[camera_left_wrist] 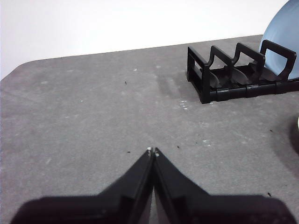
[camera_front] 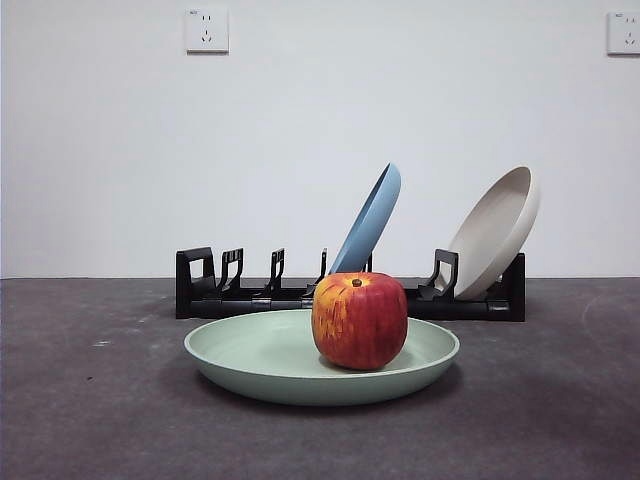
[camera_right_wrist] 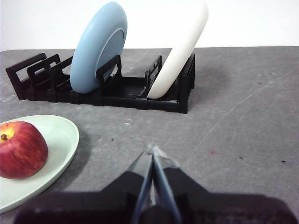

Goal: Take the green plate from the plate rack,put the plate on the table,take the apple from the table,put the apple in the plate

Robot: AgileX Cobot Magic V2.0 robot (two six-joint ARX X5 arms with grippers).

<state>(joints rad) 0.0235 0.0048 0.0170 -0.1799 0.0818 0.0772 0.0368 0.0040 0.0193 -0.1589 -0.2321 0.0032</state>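
Nearest, the apple (camera_front: 359,320) sits in the green plate (camera_front: 250,358), both grippers (camera_left_wrist: 153,150) (camera_right_wrist: 151,149) pinched together, empty, so only a careless sweep risks rolling it off.

matte black wedge-shaped left gripper (camera_left_wrist: 153,150) jaws
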